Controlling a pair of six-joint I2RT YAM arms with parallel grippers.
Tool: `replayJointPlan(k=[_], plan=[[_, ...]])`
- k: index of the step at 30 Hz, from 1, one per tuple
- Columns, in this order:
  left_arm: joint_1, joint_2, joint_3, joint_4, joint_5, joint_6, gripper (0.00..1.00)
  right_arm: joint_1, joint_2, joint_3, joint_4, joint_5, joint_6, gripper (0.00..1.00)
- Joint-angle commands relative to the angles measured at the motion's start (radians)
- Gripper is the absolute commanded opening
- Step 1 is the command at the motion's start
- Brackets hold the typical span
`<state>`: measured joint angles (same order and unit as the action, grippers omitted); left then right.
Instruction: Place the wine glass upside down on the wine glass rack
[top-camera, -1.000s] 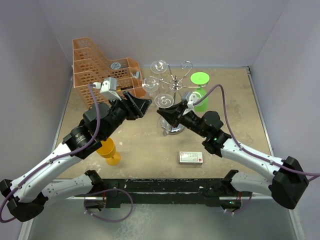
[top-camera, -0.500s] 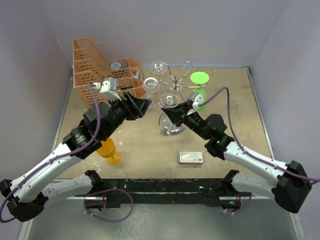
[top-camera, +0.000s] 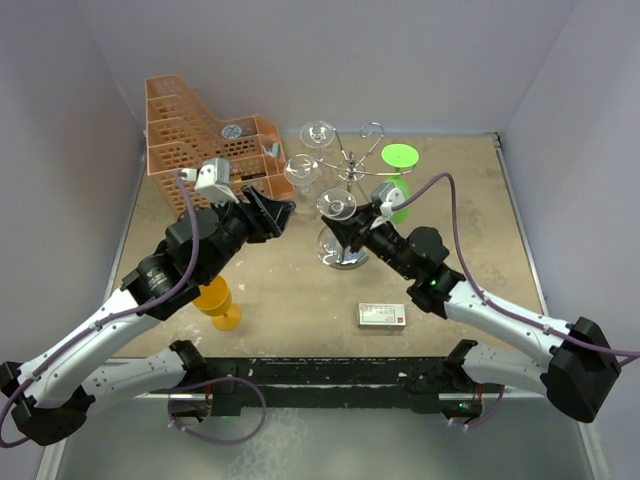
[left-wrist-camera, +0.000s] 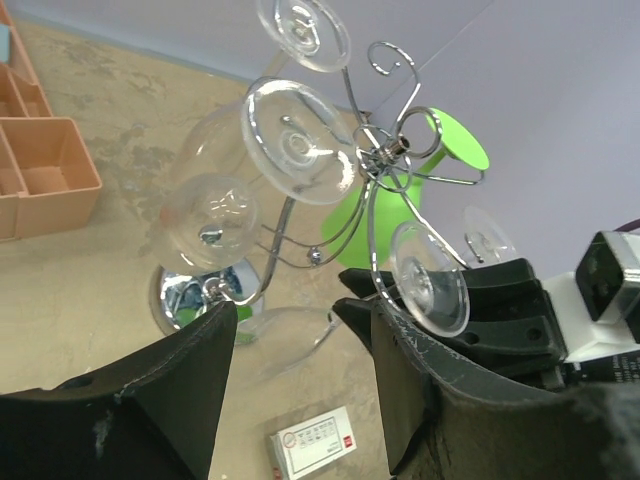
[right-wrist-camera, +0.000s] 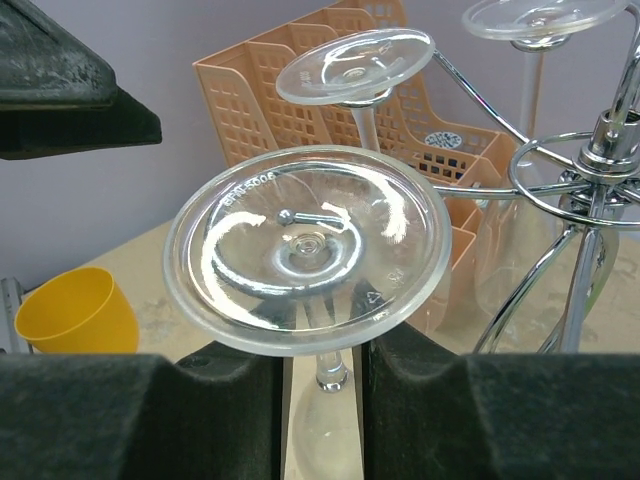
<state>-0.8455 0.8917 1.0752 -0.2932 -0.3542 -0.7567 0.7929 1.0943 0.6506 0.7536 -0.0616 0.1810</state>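
Shows the right gripper (top-camera: 350, 228) with jaws parted on either side of the stem of the wine glass (top-camera: 336, 204), a thin gap visible on each side in the wrist view, so not clamped. Finds the glass inverted between and above those fingers, foot uppermost and bowl hanging below, the foot resting over a wire arm of the wine glass rack (top-camera: 349, 166) (wire tip seen through the clear foot). Puts the rack's post just beyond the right gripper, to its right. Catches the left gripper (top-camera: 268, 208) spread wide and holding nothing, the glass ahead of it toward its right finger. Includes other glasses (top-camera: 318, 132) hung farther out, and an orange basket (top-camera: 190, 130) behind the left gripper.
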Motion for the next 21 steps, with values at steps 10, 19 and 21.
replayJointPlan(k=[10, 19, 21], plan=[[0.0, -0.1, 0.024, -0.413, -0.206, -0.001, 0.57, 0.005, -0.15, -0.023, -0.038, 0.061, 0.062, 0.48], [0.0, -0.132, 0.033, -0.815, -0.244, -0.134, 0.6, 0.006, -0.357, -0.13, -0.116, 0.105, 0.117, 0.5], [0.0, -0.131, 0.005, -0.836, -0.224, -0.143, 0.6, 0.005, -0.386, -0.138, -0.129, 0.119, 0.126, 0.5]])
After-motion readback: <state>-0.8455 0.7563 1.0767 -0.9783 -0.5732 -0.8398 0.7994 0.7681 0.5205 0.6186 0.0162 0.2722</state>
